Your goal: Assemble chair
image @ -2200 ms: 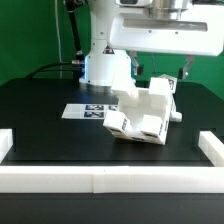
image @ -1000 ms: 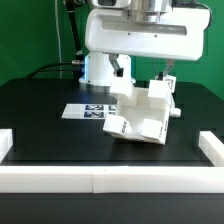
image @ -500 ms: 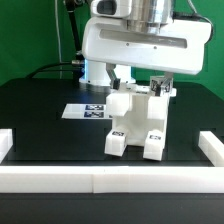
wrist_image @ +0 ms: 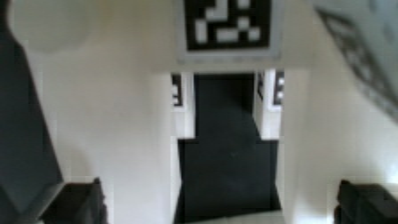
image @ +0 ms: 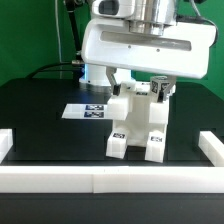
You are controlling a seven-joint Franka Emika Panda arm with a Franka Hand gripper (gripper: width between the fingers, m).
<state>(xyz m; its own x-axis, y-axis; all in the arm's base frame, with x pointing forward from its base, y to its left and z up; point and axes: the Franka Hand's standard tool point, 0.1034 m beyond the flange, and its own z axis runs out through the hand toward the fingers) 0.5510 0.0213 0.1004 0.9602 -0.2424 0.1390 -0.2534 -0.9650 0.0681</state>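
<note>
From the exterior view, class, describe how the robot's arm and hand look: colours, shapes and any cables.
The arm is glossy white with rounded casings. A wide, boxy white housing sits at the wrist below a grey cylindrical joint. The hand has two dark fingers under it. Black cables run behind the base.

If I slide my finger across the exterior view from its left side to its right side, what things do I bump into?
Left border rail → marker board → chair → right border rail.
</note>
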